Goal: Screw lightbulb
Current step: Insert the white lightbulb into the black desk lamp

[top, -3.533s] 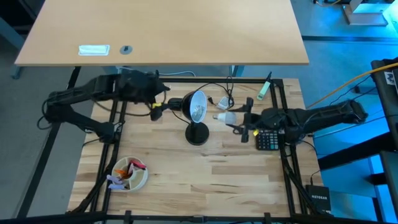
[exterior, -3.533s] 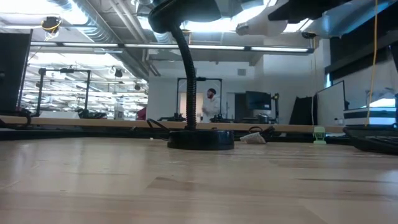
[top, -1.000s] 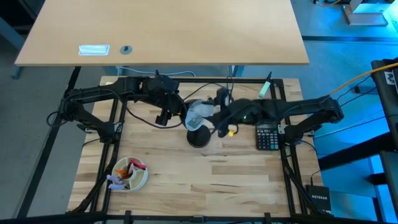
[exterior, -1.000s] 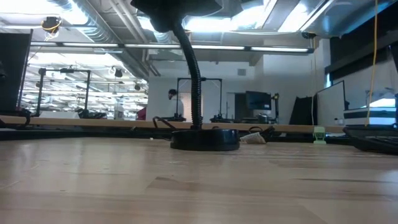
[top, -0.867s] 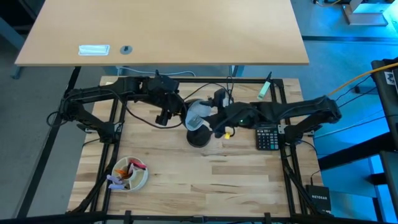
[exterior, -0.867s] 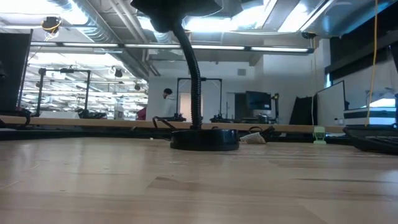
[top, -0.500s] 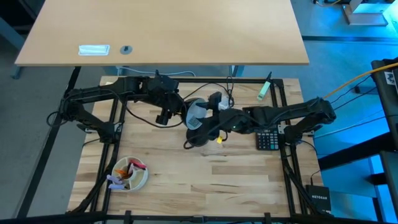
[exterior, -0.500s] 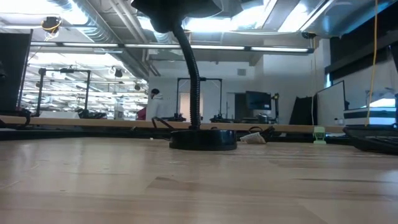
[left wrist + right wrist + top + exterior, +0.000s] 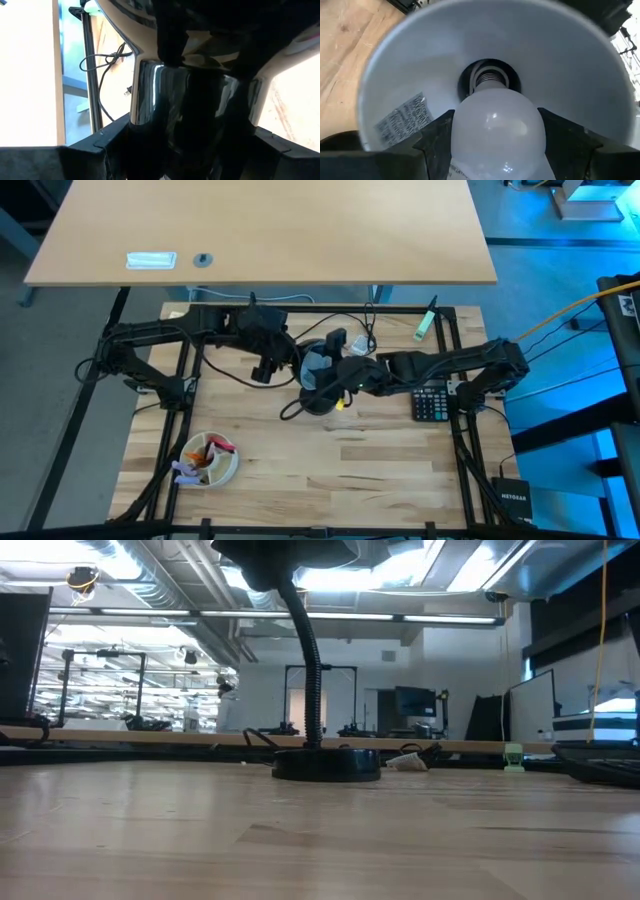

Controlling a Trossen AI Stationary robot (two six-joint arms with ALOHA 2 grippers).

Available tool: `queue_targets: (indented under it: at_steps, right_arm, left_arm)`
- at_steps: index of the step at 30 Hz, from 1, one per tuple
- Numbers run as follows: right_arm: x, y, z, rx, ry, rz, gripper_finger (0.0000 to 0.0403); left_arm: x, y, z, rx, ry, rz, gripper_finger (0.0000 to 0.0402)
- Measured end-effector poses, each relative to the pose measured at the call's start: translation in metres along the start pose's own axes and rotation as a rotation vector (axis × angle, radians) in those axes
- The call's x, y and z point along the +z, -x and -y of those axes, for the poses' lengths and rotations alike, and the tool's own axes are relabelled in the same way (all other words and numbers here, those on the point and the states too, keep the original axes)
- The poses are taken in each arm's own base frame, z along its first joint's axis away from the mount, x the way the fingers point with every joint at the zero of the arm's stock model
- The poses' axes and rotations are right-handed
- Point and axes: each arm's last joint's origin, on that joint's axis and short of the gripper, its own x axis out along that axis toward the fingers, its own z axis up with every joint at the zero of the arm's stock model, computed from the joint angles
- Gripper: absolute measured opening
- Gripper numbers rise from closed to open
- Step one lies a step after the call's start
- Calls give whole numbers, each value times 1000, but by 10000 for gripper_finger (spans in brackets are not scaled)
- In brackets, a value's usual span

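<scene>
The black desk lamp stands on its round base [image 9: 318, 401] at the table's middle; its base and neck also show in the low view [image 9: 325, 762]. My left gripper [image 9: 272, 360] is shut on the back of the lamp's head [image 9: 190, 115]. My right gripper [image 9: 327, 369] is shut on the white lightbulb [image 9: 495, 130] and holds it inside the shade [image 9: 415, 65]. The bulb's metal screw base [image 9: 490, 77] sits at the mouth of the socket. In the high view my right gripper hides the bulb. My left gripper pinches the glossy black housing behind the shade [image 9: 150, 90] between its two fingers [image 9: 102, 145], coming slanted down from the table's left. The lamp stays on its base. My right gripper pinches the bulb's round glass [image 9: 465, 125] between its two fingers [image 9: 437, 137], coming from the table's right, along the bulb's axis. The bulb is clear of the table, its screw base pointing into the socket.
A black calculator [image 9: 432, 398] lies at the right. A white bowl with small items [image 9: 208, 458] stands at the near left. A green-tipped pen [image 9: 427, 320] and loose cables [image 9: 355, 330] lie at the far edge. A lighter table [image 9: 260, 230] stands beyond.
My right gripper has gone toward the table's left, toward the lamp, and has carried the bulb farther into the shade. My left gripper has closed on the lamp's head.
</scene>
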Motion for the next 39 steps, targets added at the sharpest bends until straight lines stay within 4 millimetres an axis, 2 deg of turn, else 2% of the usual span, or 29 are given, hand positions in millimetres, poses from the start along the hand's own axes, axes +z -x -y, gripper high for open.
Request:
queue_targets:
  at_steps: [8,14,19,25,39]
  right_arm:
    - [1,-3,-1,6,-4,14,259]
    - [0,-7,-1,9,-26,11,259]
    - [-1,-9,0,38,-85,26,259]
    - [-3,-11,0,104,-119,57,259]
    - [-5,-17,6,208,-395,117,259]
  left_arm:
    - [6,2,10,35,-5,-12,255]
    - [10,3,17,39,64,-11,255]
    - [15,4,24,39,122,5,255]
    - [19,5,33,33,109,13,255]
    - [25,13,53,97,112,-13,255]
